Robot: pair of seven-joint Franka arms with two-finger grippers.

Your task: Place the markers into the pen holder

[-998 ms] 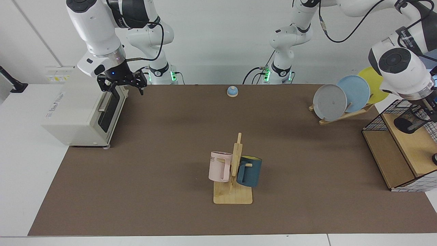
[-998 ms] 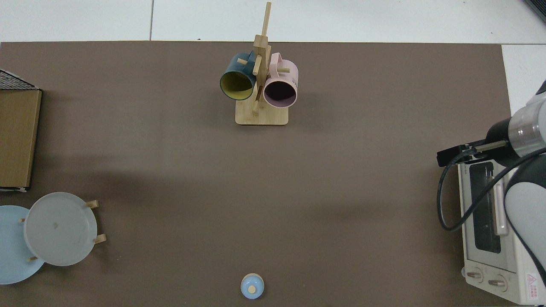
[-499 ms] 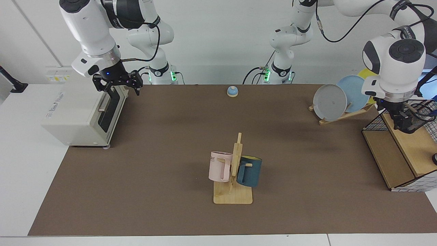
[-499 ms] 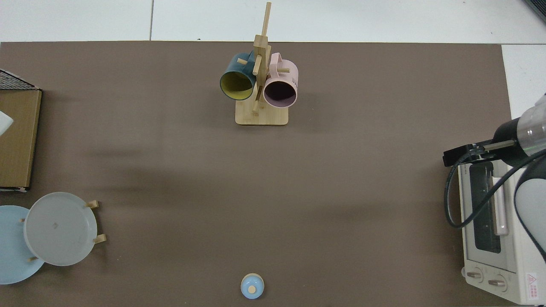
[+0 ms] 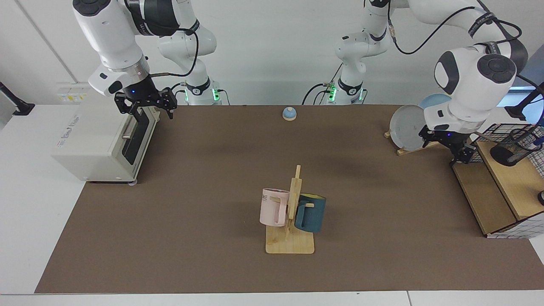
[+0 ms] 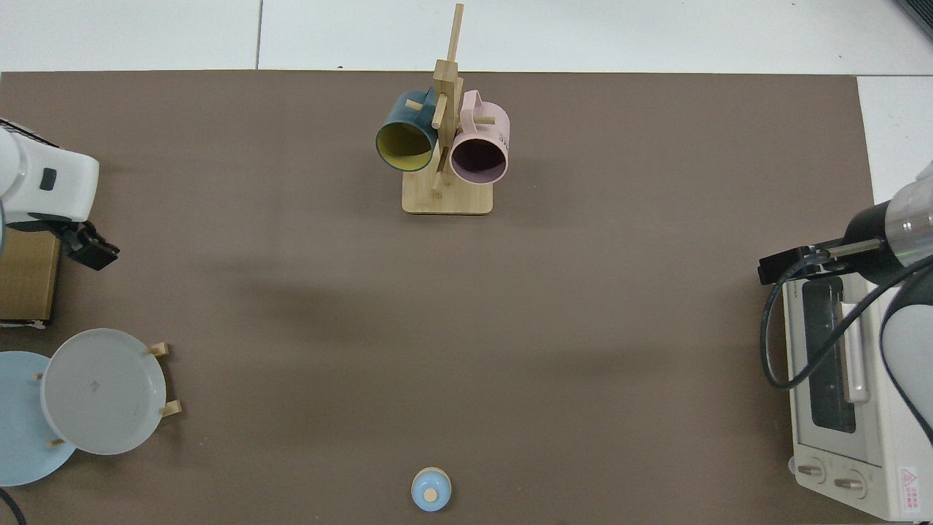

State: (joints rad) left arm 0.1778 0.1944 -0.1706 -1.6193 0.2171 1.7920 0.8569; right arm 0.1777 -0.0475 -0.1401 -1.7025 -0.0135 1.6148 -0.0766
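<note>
Facing view. Compared with half a second earlier, the left gripper (image 5: pixel 458 154) has withdrawn from the pen holder (image 5: pixel 511 151) and now hangs just beside the near corner of the wire basket (image 5: pixel 497 127), over the mat's edge; its fingers are wide open. The pen holder lies tilted on the wooden shelf (image 5: pixel 516 182) inside the basket, apart from the gripper. A marker is not discernible in this view. The right gripper (image 5: pixel 146 106) has barely moved: it hovers above the toaster oven (image 5: pixel 100 140), wrist pointing down, fingers spread apart and holding nothing. Mug rack (image 5: pixel 291 229), bell (image 5: pixel 289 113) and grey plate (image 5: pixel 408 127) are unchanged.

Top view. The left arm's white wrist now enters at the picture's left edge, where earlier only a sliver showed; its gripper (image 6: pixel 91 251) sits over the mat beside the wooden shelf (image 6: pixel 25 281). The right gripper (image 6: pixel 783 264) is at the toaster oven's (image 6: pixel 838 379) corner, as before. The pen holder lies outside this view.
</note>
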